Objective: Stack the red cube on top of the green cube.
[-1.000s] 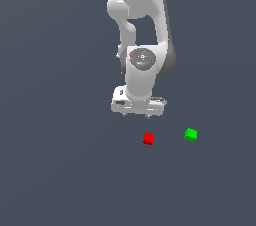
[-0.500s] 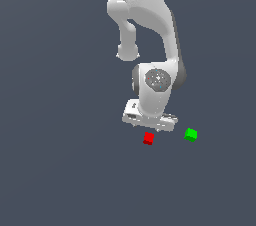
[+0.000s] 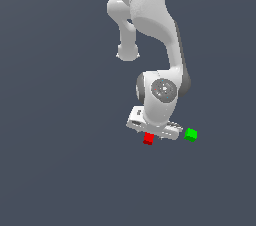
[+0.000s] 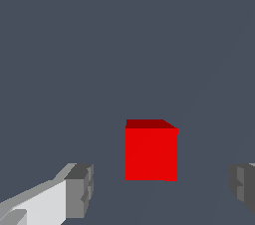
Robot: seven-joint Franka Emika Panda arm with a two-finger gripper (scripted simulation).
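Observation:
The red cube rests on the grey floor, right under the white gripper, which has come down over it. In the wrist view the red cube sits between the two spread fingertips, touching neither. The gripper is open and empty. The green cube rests on the floor a short way toward the exterior view's right of the red cube, beside the end of the gripper body. The green cube is out of the wrist view.
The white arm rises from the gripper toward the top of the exterior view. The plain dark grey floor surrounds both cubes.
The arm has lowered and moved toward the exterior view's right, bringing the gripper down over the red cube. Both cubes have stayed in place.

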